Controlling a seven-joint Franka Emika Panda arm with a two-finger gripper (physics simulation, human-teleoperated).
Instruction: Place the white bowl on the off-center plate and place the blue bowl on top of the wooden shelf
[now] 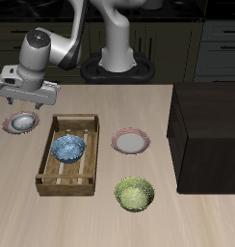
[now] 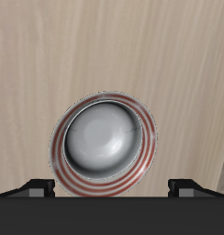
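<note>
Reading it as half done: small plain white bowl (image 2: 105, 138) sits on red-rimmed off-center plate (image 2: 61, 167), my fingers (image 2: 40, 188) apart w/ nothing held, blue speckled bowl (image 1: 68, 148) not yet on dark wooden shelf (image 1: 211, 135).

The Franka arm reaches from its base at the far side toward the near side, wrist bent downward. The gripper (image 1: 20, 104) points straight down, its fingers (image 2: 36, 187) spread apart, holding nothing.
</note>
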